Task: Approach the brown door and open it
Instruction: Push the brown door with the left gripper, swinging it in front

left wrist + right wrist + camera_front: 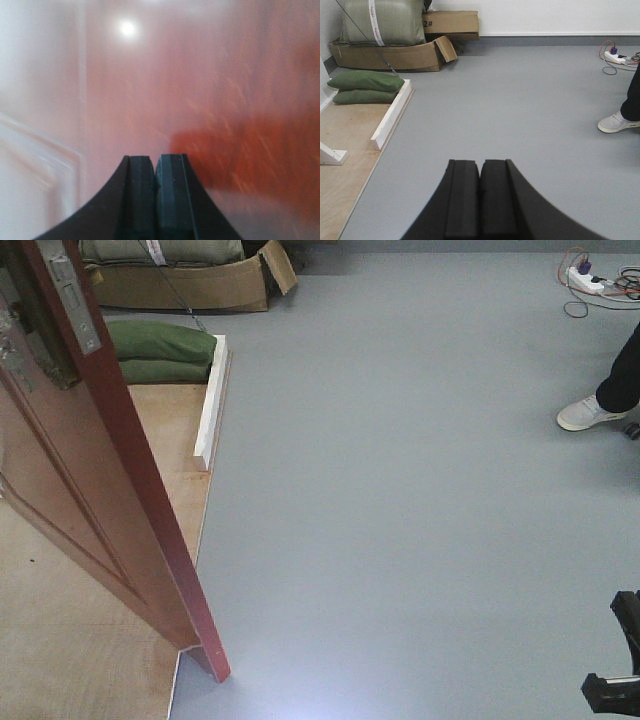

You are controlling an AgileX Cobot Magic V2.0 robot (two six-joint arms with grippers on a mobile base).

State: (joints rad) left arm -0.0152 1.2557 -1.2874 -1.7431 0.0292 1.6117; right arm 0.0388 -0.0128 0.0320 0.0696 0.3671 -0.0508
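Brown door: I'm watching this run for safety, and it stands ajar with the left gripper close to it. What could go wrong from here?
1. The shut left gripper sits very close to the glossy brown door; pushing with closed fingers could slip or scuff it.
2. A person's shoe and a power strip lie on the floor ahead; driving through might meet them.

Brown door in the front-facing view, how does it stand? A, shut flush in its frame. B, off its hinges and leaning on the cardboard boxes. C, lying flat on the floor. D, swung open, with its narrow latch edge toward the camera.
D: the brown door stands upright and angled open. Its narrow edge with the metal latch plate faces the camera, and open gray floor lies beside it.
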